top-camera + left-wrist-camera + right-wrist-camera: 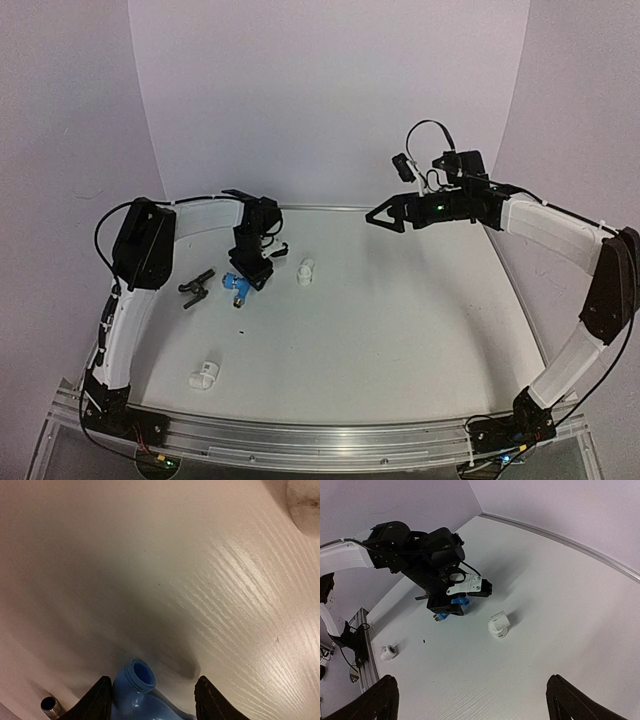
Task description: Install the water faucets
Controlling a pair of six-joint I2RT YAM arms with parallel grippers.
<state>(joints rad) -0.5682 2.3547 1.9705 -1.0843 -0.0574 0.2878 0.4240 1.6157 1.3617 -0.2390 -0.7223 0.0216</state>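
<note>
— Fingers (pixel 97 702) of the left gripper (pixel 151 686): how do they stand?

— Apart, one on each side of the blue tap (pixel 136 689). The one at 9 o'clock touches it. At the tube's mouth a gap shows toward the other finger. Lower down, the blue body reaches both fingers at the picture's bottom edge, so I cannot tell whether they pinch it.

— And where is the blue tap?

— At about 9 o'clock on the table (pixel 400 350), right under that gripper. In the wrist view its open tube end points toward 12.

— Anything around it?

— A dark piece (pixel 195 290) with a threaded metal tip lies just beside it at 9 o'clock. A white fitting (pixel 306 270) stands near it at 3 o'clock, not touching. A second white fitting (pixel 203 375) lies well apart from it, at 7 o'clock.

— The right gripper (pixel 472 680)?

— Held high above the table, near its 12 o'clock edge, with its fingers spread wide.
</note>
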